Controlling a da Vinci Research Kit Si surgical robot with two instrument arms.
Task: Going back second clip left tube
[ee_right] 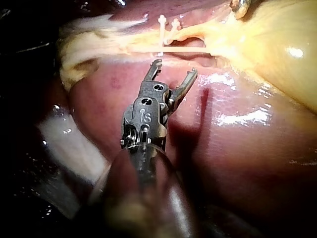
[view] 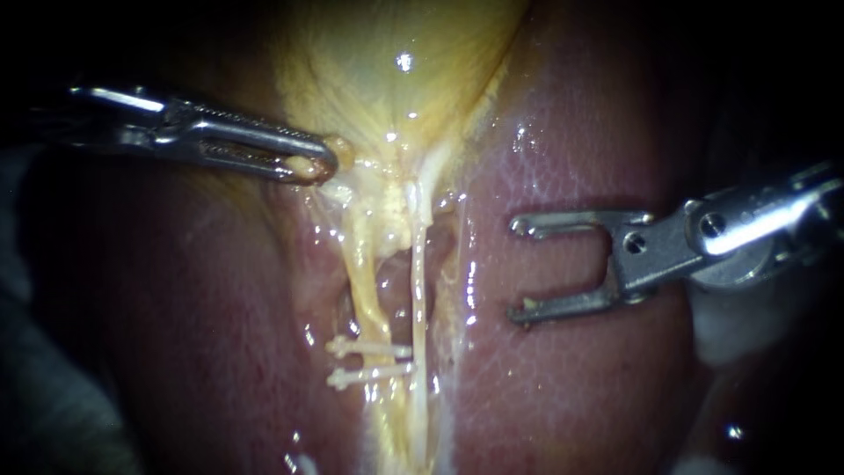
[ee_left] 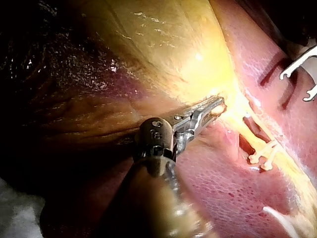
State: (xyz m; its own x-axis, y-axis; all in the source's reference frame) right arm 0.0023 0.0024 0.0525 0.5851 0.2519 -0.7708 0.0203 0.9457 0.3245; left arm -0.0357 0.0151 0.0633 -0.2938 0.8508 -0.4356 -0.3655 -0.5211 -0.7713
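Clips (view: 374,349) counted: two, both on left tube (view: 367,295). Your left instrument (view: 321,167) pinched gallbladder (view: 396,79); your right instrument (view: 520,268) gaped empty.

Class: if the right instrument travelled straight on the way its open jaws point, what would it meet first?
Most likely the thin pale tube, above the two clips; the right instrument has open jaws facing it over bare liver. Depth is unclear.

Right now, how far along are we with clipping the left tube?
Done: two clips sit across the left tube. In hand: the right instrument stands off over the liver, jaws open and empty; the left instrument has its jaws shut on the gallbladder. Left: only clearing the right instrument away, I judge.
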